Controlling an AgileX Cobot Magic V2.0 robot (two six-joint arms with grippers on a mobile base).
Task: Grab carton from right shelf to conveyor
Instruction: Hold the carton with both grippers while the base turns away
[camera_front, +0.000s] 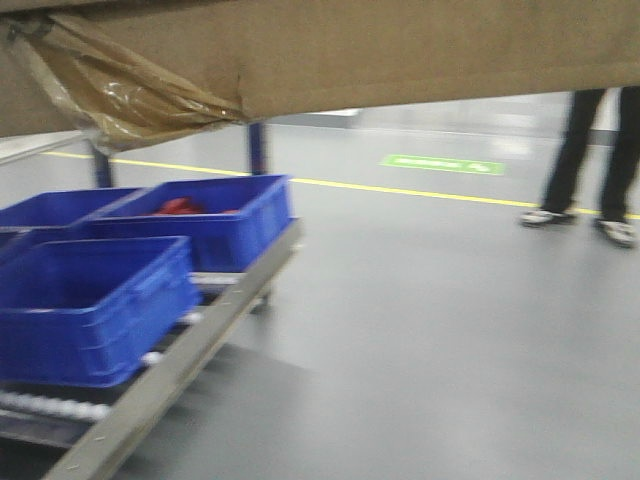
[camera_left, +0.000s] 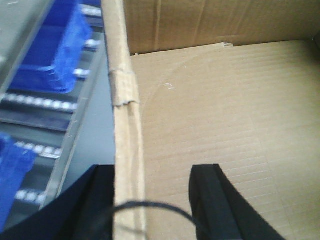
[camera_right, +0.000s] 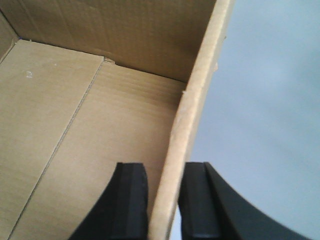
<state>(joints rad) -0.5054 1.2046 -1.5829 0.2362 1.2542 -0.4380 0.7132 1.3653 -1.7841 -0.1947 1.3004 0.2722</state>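
Okay, right gripper (camera_right: 164, 169) first: its jaws are narrow and pinch the carton (camera_right: 90, 120) by its side wall, one finger inside, one outside. Left gripper (camera_left: 152, 170) sits astride the opposite wall, but wider. The outer finger touches the cardboard while the inner finger (camera_left: 207, 195) stands clear of it, so I don't count that as a clamp.

On the front camera the carton hangs in the air across twelve o'clock, torn tape (camera_front: 110, 90) at ten o'clock, nothing under it. Blue bins (camera_front: 95, 310) on a roller rack (camera_front: 190, 365) sit at eight o'clock, and someone's legs (camera_front: 590, 150) are at two. That rack is a roller conveyor.

My call: we're mid-carry. I'd close the left jaws onto that wall, hold both wrists level so the thin walls don't buckle, and swing slowly, clear of the bins.
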